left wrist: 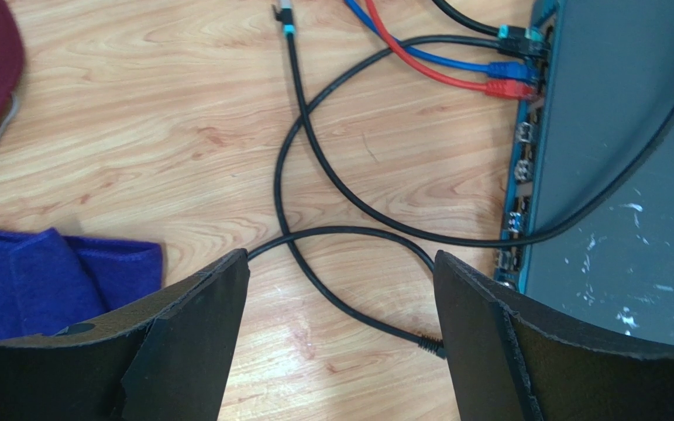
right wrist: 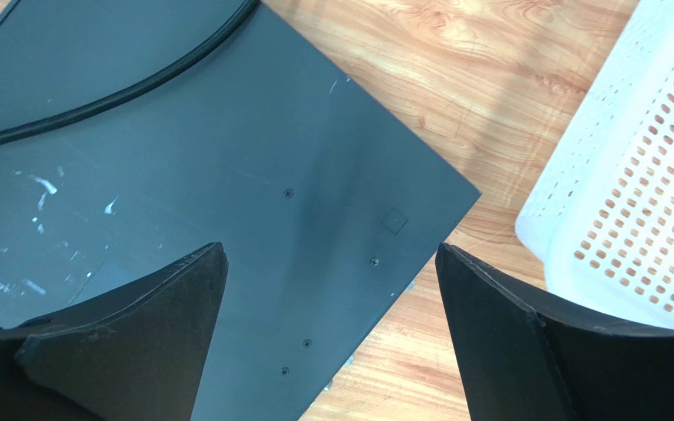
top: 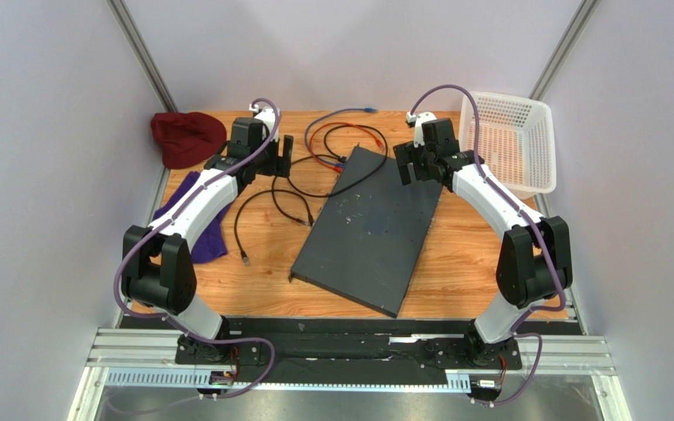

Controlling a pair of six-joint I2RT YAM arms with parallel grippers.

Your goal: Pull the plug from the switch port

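Observation:
The switch (top: 367,230) is a flat dark grey box lying slantwise mid-table, with whitish specks on top. In the left wrist view its port face (left wrist: 522,167) holds four plugs side by side at the far end: two black (left wrist: 518,38), one blue (left wrist: 509,69) and one red (left wrist: 507,88). My left gripper (left wrist: 340,289) is open over bare wood and a black cable (left wrist: 349,232), left of the port face. My right gripper (right wrist: 332,289) is open above the switch's far right corner (right wrist: 314,202), holding nothing.
A white mesh basket (top: 512,140) stands at the back right, close to the right gripper. A dark red cloth (top: 187,138) and a blue cloth (top: 200,219) lie at the left. Loose black, blue and red cables (top: 332,140) loop behind and left of the switch.

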